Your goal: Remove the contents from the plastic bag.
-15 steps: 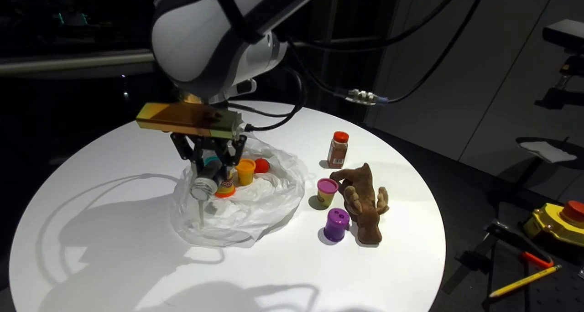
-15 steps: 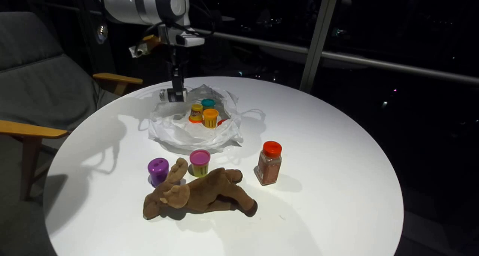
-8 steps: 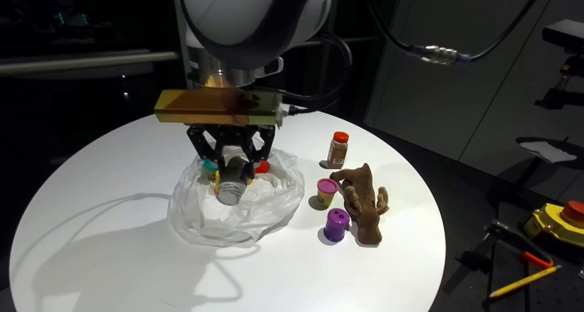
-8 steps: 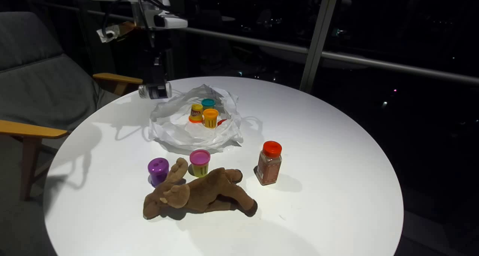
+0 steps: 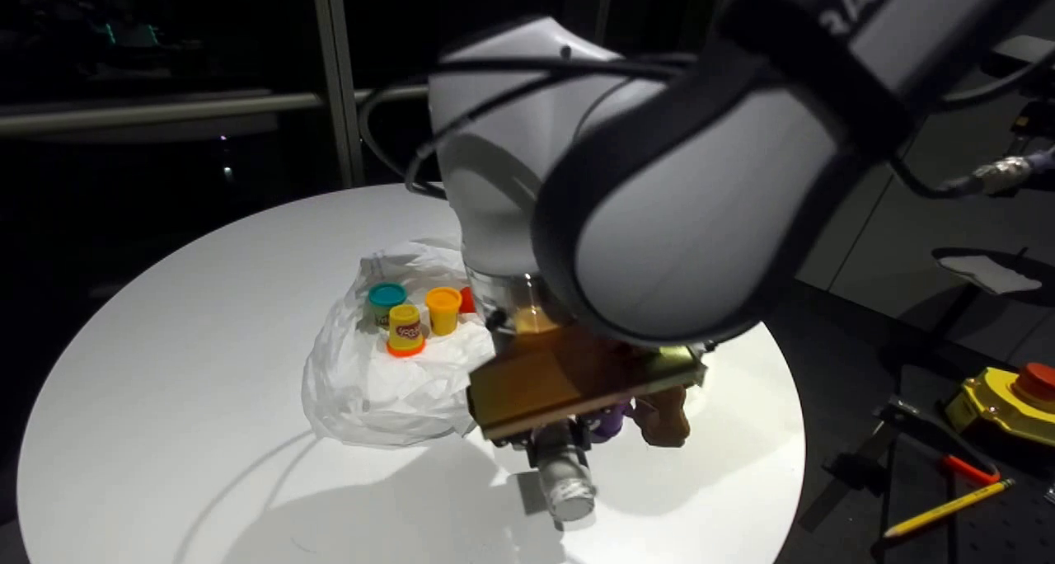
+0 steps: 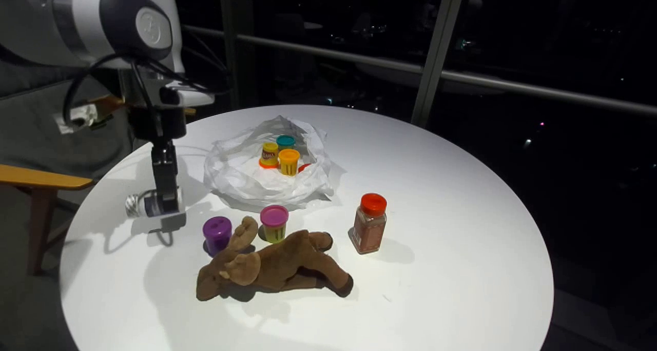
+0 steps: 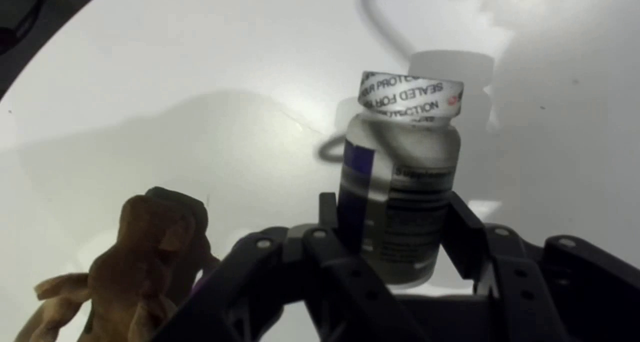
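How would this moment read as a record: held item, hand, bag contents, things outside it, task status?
Held item: supplement bottle, tipped sideways, outside plastic bag
Hand: closed on it
Bag contents: teal-lidded tub, yellow tub, orange tub, red object partly hidden
Outside, on table: purple tub, pink-lidded tub, plush moose, red-capped jar
Task status: unfinished; bag holds items

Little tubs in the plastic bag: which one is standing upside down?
The yellow tub: its red-orange lid sits at the bottom, its base facing up. The teal-lidded tub and the orange tub both stand lid-up.
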Controlling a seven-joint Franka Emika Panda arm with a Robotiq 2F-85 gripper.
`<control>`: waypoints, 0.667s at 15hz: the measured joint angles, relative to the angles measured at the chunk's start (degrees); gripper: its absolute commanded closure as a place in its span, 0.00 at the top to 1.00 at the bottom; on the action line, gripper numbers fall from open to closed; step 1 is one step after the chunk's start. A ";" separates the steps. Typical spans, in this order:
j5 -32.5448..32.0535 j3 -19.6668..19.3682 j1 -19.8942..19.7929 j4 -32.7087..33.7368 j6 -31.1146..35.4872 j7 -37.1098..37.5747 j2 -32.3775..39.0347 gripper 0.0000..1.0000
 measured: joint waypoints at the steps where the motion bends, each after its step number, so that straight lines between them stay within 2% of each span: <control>1: -1.55 -0.24 0.00 -2.18 2.08 -0.51 0.21 0.27; 4: -5.53 -1.32 0.04 -6.16 7.66 -1.18 0.44 0.27; 7: -7.22 -2.30 0.09 -7.01 11.20 -1.68 0.41 0.27; 8: -7.33 -2.53 0.10 -7.01 11.93 -1.99 0.30 0.77; 9: -7.34 -2.70 0.10 -6.99 12.37 -2.45 0.14 0.78; 10: -7.34 -2.84 0.10 -6.97 12.49 -3.10 -0.03 0.84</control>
